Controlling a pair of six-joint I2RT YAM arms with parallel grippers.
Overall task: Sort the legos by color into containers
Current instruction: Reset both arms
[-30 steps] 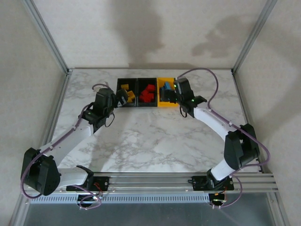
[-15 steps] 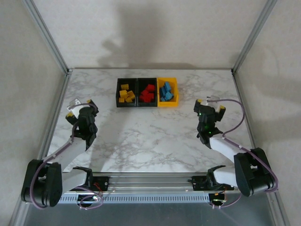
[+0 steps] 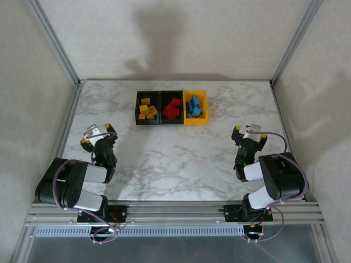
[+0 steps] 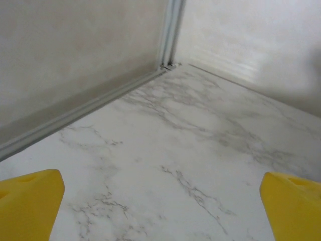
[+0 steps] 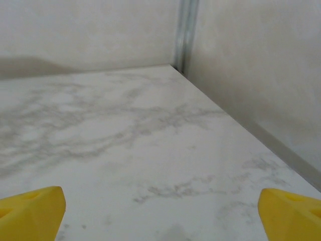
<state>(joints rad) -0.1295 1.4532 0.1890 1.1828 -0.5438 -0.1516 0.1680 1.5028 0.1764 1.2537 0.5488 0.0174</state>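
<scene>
While legos (image 3: 171,108) lie in the containers (image 3: 171,122), the left end effector (image 3: 98,135) and right end effector (image 3: 250,133) gape wide, empty.

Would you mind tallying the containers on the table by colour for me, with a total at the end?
Black: 2, the left black container with yellow legos and the middle black container with red legos
Yellow: 1, the yellow container with blue legos
Total: 3 containers
</scene>
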